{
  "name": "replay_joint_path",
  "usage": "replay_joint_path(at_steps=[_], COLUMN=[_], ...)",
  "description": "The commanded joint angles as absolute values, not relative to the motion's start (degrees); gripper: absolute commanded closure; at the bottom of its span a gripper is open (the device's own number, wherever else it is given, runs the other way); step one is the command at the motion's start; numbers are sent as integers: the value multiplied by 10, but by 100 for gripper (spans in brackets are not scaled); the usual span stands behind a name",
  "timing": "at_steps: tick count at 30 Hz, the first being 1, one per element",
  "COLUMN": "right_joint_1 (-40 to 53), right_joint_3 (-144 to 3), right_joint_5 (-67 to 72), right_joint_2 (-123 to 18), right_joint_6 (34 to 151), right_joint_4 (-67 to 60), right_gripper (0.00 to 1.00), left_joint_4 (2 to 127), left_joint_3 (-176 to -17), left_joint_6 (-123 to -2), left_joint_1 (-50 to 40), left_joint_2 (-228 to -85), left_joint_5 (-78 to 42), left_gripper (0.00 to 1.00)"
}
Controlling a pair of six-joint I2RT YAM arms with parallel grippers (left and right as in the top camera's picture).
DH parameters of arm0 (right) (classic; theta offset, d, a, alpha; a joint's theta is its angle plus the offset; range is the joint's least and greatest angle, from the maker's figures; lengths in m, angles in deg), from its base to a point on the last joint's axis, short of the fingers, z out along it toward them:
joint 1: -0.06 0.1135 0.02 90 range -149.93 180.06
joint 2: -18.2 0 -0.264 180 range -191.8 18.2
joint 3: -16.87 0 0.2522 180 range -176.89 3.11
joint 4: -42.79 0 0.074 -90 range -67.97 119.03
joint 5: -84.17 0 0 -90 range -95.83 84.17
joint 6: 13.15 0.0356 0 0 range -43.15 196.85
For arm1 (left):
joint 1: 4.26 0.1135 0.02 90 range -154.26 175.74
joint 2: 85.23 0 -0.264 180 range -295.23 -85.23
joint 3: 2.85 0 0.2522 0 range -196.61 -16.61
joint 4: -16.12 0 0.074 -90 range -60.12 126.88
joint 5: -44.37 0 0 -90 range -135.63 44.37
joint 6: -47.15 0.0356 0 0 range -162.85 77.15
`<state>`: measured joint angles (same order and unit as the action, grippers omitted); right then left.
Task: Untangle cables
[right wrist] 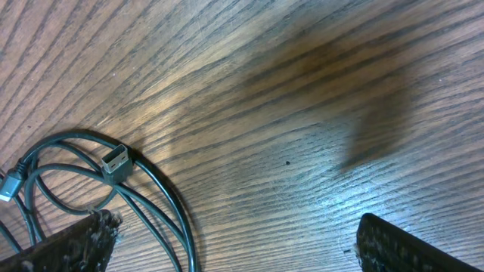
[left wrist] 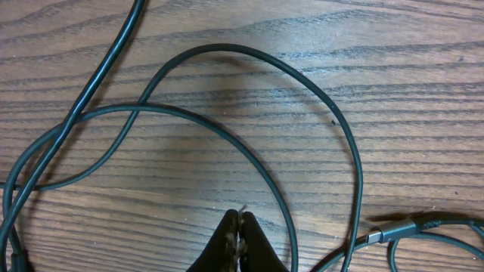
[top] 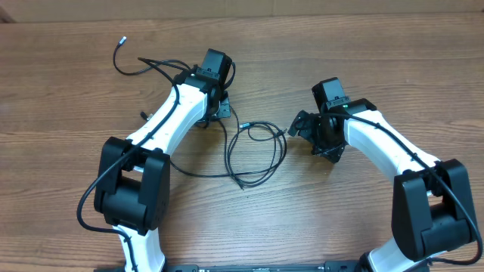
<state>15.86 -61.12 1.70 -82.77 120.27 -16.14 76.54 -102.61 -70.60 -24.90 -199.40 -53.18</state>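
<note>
A wooden table (top: 393,45) is shown from overhead, with two white-and-black arms reaching in from the near edge. The cables (top: 257,155) are laid near the middle of the table, between the arms, as thin black loose loops. One strand is trailed off to the far left and ended by a silvery tip (top: 121,40). The left gripper (top: 224,112) is placed at the upper left edge of the loops. The right gripper (top: 301,125) is held just to the right of them. In the left wrist view, the jaws of the left gripper (left wrist: 240,234) are seen pressed together at the bottom of the frame, low over the wood. Two arcs of cable are curved above and around the closed tips; whether the nearer arc is touched cannot be told. A small plug (left wrist: 386,233) is seen at the lower right. In the right wrist view, the jaws of the right gripper (right wrist: 242,249) are shown wide apart, with bare wood and strands of cable between them. Coiled cable is seen at the lower left, just beside one finger, and a flat metal plug (right wrist: 115,160) is laid at the top of that coil.
</note>
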Motion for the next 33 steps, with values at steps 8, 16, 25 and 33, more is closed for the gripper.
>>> replay_joint_path(at_steps=[8,16,25,33], right_joint_1=[157,157,157,157], right_joint_3=[-621,-621,-621,-621], right_joint_5=[18,18,18,18], right_joint_2=[-818,-818,-818,-818], right_joint_6=[1199,1199,1199,1199], right_joint_4=[-161,-161,-161,-161], right_gripper=[0,0,0,0], left_joint_4=[764,764,764,764], left_joint_3=[-1033,-1033,-1033,-1033], left_joint_6=[-708,-708,-707,-707], left_joint_1=[-253,-253,-253,-253], left_joint_2=[-1984,-1984,-1984,-1984], left_joint_5=[-483,-471,-471,-471], left_gripper=[92,91,84,89])
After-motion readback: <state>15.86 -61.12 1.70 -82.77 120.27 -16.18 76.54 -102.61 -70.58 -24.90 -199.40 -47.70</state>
